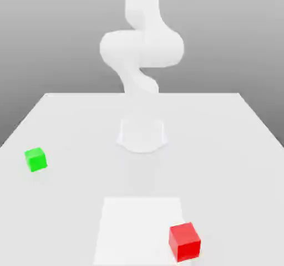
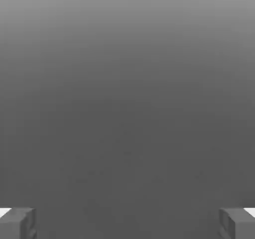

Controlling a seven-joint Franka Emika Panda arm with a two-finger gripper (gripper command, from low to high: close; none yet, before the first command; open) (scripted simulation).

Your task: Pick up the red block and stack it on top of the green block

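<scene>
Sitting on the white table (image 1: 66, 120), well apart from each other: the red block (image 1: 184, 241) near the front edge toward the exterior view's right, the green block (image 1: 35, 159) farther back by the exterior view's left edge. Resting flat on one face, both cubes, each turned slightly askew to the table edges. Overlapping the lower right corner of a brighter white square patch (image 1: 138, 226) on the tabletop, the red block. Rising from a round base (image 1: 142, 134) at mid-table, the white arm (image 1: 142, 45), bending and climbing out past the top of the exterior view. Standing released and spread wide, the gripper (image 2: 127, 224) with its two grey fingertips (image 2: 17, 223) showing at opposite corners of the hand view, grasping nothing, facing plain grey between them.
</scene>
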